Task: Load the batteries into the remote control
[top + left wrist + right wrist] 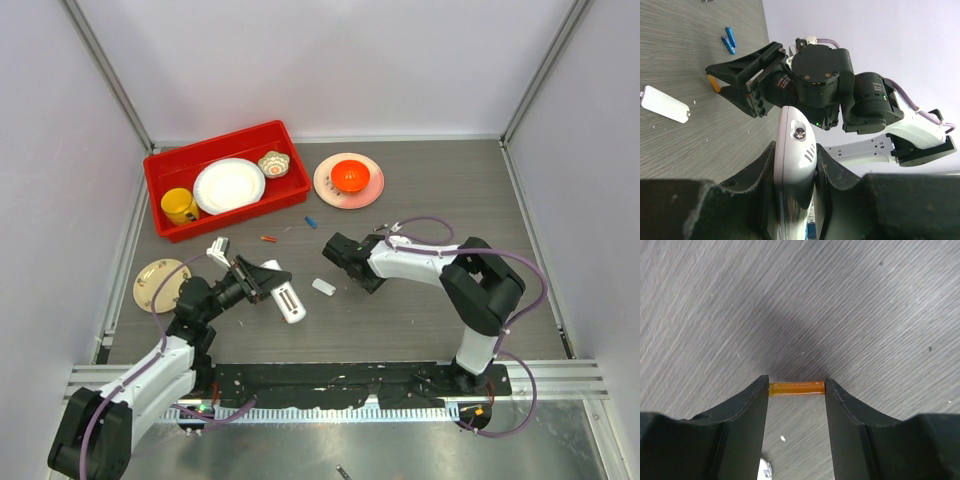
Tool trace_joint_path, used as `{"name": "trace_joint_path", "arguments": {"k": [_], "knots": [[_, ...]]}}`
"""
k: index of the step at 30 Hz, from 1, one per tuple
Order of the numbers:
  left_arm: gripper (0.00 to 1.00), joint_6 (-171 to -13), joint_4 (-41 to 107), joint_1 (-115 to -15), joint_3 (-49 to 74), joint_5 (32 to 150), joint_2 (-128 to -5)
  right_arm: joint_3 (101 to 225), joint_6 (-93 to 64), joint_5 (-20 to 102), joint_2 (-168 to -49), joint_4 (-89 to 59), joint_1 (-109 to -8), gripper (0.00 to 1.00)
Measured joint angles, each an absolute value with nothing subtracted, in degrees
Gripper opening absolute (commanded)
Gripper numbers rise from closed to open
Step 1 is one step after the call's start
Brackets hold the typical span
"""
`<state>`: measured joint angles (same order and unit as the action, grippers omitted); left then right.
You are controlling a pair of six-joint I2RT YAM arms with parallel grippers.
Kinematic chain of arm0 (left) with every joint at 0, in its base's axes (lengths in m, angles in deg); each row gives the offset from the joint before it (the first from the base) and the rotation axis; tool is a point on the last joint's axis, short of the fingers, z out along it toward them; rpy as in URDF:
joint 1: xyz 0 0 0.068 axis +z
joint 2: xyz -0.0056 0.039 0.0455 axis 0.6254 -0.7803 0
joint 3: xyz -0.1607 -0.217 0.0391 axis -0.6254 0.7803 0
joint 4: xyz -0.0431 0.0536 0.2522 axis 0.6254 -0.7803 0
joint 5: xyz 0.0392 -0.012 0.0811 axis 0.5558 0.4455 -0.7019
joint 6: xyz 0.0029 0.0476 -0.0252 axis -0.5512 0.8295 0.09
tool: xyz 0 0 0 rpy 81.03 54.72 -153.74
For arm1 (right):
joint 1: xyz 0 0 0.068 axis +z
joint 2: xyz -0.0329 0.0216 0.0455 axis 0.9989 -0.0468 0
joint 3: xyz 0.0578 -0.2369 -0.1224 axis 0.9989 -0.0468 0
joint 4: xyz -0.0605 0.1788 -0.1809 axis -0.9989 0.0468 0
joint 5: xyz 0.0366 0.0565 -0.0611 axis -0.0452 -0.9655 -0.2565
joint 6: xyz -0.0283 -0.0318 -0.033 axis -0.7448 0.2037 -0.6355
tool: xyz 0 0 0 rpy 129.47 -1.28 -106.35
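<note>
at the left edge of the bench lies a flat tan disc (160, 285). in the far left corner a red plastic bin (220, 138) holds a yellow mug (180, 205), a round white plate (229, 186) and a small scalloped bowl (273, 163).

my left gripper (795, 147) is clamped narrow on the remote (290, 303), left of the bench's middle. the remote is a slim white bar of glossy plastic with a rounded end. the top view shows a dark rectangular recess on it. the left wrist view shows a small shiny round stud and three short slots near its tip.

on the grey wood-grain bench beyond it lie a thin red battery (268, 239) and two blue batteries (729, 40), tiny smooth cylinders. a small white cover (665, 104), a rounded rectangle, lies flat near the middle.

my right gripper (797, 386), just right of the middle, has its matte black fingers half apart, pinching an orange battery (713, 84) end to end. i cannot tell if it is clear of the bench.

toward the far edge sits a pink plate (330, 190) with an orange bowl (351, 176) on it.
</note>
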<state>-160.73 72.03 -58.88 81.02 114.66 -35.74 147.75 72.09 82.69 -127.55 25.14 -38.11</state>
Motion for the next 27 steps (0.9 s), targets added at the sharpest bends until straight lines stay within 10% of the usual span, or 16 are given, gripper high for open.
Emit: {"name": "trace_joint_path", "arguments": {"k": [4,12,27], "knots": [[0.0,-160.75,71.79,-58.88,81.17,114.42,-34.05,149.81,78.03,83.55,-129.89,29.62,-38.13,0.04],[0.0,-160.86,70.8,-58.88,81.65,114.25,-33.31,150.77,79.26,83.48,-130.7,32.98,-38.87,0.42],[0.0,-160.88,70.74,-58.88,81.7,114.25,-33.35,153.48,71.52,80.29,-132.25,32.98,-40.93,0.7]]}}
